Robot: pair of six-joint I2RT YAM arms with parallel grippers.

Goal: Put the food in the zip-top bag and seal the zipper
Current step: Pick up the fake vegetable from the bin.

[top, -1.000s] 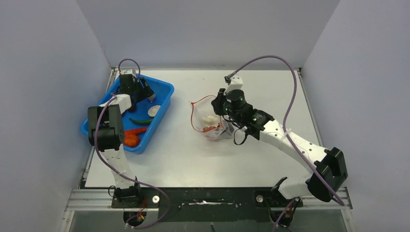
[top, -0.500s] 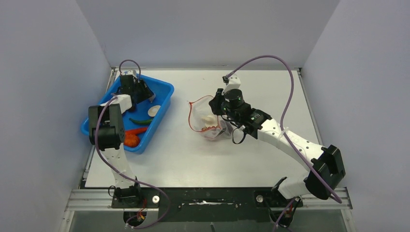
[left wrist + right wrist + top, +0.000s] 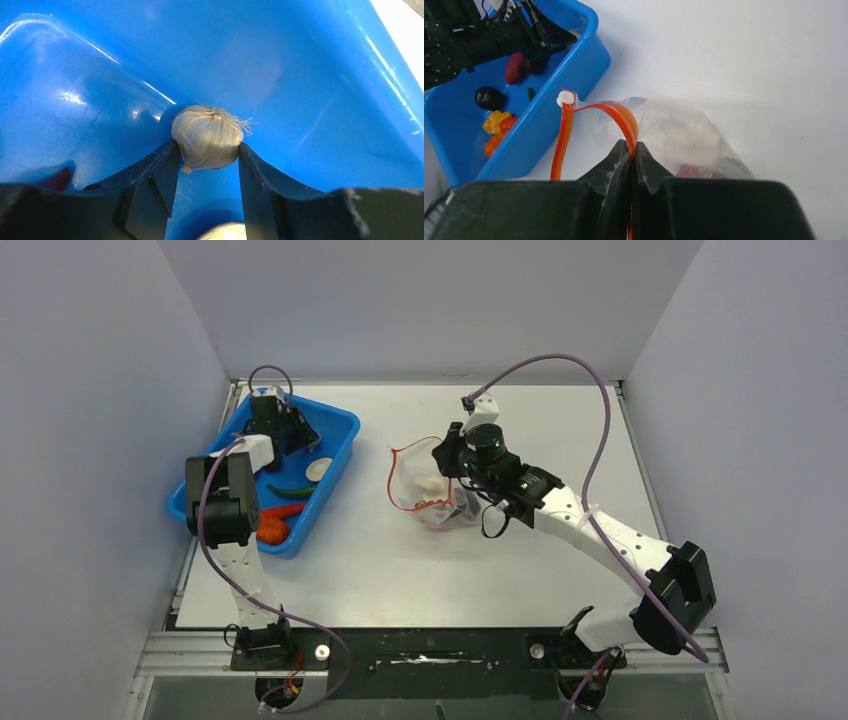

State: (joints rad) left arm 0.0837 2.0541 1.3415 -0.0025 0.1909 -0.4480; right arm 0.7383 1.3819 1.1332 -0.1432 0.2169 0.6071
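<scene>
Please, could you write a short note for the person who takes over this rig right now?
Left gripper: closed on the white garlic piece in the blue bin, both fingers touching it, not yet lifted out.
Right gripper: shut on the red zipper, holding the zip-top bag mouth open.
Done: a white piece and a red piece are in the bag.
Left: garlic, green piece, orange piece, dark piece and purple piece go from bin to bag; then seal the zipper.
</scene>
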